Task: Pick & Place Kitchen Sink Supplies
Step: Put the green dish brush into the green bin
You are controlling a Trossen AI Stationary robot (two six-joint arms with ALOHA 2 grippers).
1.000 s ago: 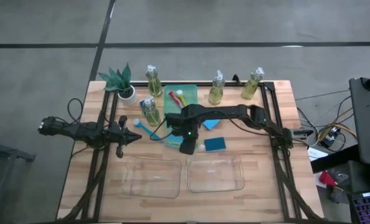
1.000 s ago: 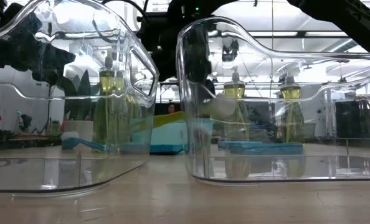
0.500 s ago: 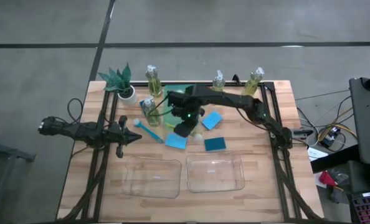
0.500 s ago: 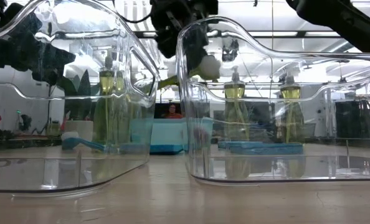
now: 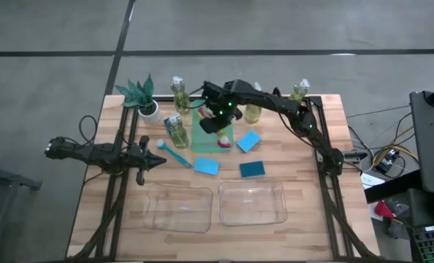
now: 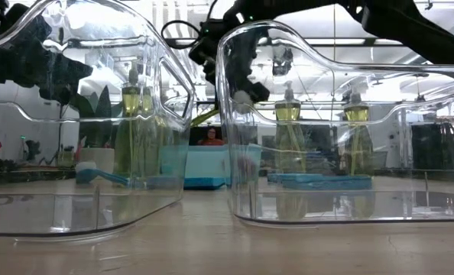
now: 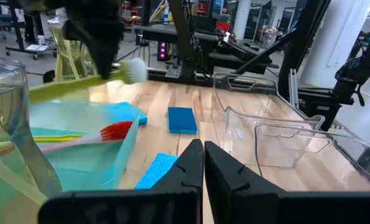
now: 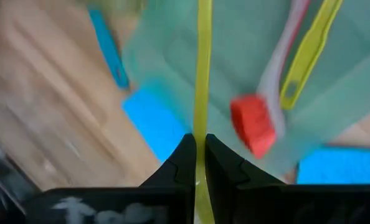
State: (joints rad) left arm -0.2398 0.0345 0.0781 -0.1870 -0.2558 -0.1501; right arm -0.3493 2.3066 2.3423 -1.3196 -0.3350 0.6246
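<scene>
My right gripper (image 5: 218,126) hangs over the green tray (image 5: 202,139), shut on a yellow-handled brush with a white head (image 7: 134,70). A red-headed brush (image 8: 252,124) and another yellow-handled brush (image 8: 306,53) lie in the tray. A blue brush (image 5: 172,152) and three blue sponges (image 5: 207,166) (image 5: 251,169) (image 5: 248,140) lie flat on the table. Several bottles of yellow-green liquid (image 5: 177,130) (image 5: 179,93) (image 5: 254,109) (image 5: 299,95) stand around the tray. My left gripper (image 5: 155,161) waits shut at the table's left. My right gripper pinches the brush's yellow handle (image 8: 203,93) between its two fingers, which come from above and lie across the handle. The brush is lifted clear above the tray, roughly level, its white head (image 6: 242,98) sticking out to one side of the fingers.
Two clear plastic bins (image 5: 179,208) (image 5: 251,203) sit side by side at the table's near side. A small potted plant (image 5: 140,98) stands at the far left corner. Bare wood lies between the sponges and the bins.
My right gripper has moved from the table's middle toward the far edge and now hangs over the green tray, carrying the yellow-handled brush with it, still shut on it. The blue sponge it stood over now shows fully.
</scene>
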